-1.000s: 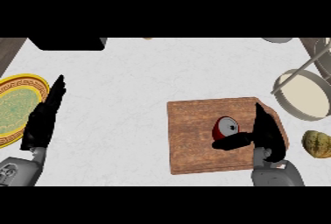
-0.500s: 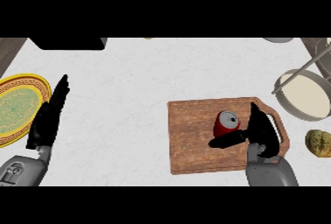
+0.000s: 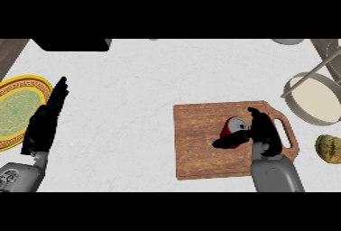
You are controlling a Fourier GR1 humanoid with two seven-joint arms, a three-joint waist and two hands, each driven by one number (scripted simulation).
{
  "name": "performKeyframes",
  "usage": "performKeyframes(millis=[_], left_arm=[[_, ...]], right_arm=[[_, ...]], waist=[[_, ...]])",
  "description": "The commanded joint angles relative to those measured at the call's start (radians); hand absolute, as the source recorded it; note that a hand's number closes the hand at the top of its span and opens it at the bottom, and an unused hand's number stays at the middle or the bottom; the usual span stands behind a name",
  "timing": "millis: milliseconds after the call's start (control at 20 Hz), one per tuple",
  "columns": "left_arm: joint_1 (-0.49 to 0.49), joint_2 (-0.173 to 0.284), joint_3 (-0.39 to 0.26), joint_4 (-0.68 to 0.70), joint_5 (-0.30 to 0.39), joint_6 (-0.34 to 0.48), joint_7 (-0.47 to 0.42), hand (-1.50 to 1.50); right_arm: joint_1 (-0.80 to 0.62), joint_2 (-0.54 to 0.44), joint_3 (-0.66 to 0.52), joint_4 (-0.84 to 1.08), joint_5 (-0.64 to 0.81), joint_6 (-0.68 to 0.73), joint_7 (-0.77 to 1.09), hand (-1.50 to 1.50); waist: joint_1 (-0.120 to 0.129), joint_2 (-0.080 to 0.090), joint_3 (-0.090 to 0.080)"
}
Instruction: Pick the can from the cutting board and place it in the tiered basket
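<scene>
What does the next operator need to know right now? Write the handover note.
Right hand: starting to close on the can, which is on the cutting board.
Left hand: open, resting at the left beside the yellow plate.
Tiered basket: at the right edge, beyond the board.
Done: the reach; the hand is still closing on the can.
Left: lift the can, carry it right, set it in the basket.

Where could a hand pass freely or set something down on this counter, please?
The widest bare stretch lies between the left hand beside the yellow plate and the cutting board. It is crowded at right: right hand at the can, tiered basket, walnut-like item.
</scene>
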Motion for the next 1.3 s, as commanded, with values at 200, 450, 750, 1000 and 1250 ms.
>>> performKeyframes(millis=[200, 450, 750, 1000, 1250], left_arm=[[-0.01, -0.002, 0.023, 0.018, -0.011, -0.027, -0.007, 0.0], [-0.038, -0.041, 0.01, -0.001, -0.044, -0.003, 0.057, 0.0], [0.008, -0.001, 0.075, -0.006, -0.021, -0.066, 0.01, 0.0], [0.011, -0.033, 0.038, -0.008, -0.041, -0.033, 0.021, 0.0], [0.036, -0.048, 0.05, 0.017, -0.056, -0.023, -0.016, 0.0]], right_arm=[[-0.076, -0.035, 0.055, 0.12, -0.023, 0.139, 0.101, 1.5], [-0.103, 0.002, 0.077, 0.081, -0.043, -0.008, 0.17, 1.5], [0.019, -0.051, 0.163, -0.013, -0.044, 0.115, -0.142, 1.5], [0.034, -0.147, 0.497, -0.117, -0.012, 0.276, -0.477, 1.5], [0.168, -0.236, 0.427, -0.443, -0.022, 0.142, -0.586, 1.5]], waist=[[0.0, 0.005, 0.002], [-0.005, 0.004, 0.003], [-0.009, 0.002, 0.003], [-0.001, -0.008, 0.003], [-0.033, -0.003, 0.003]])
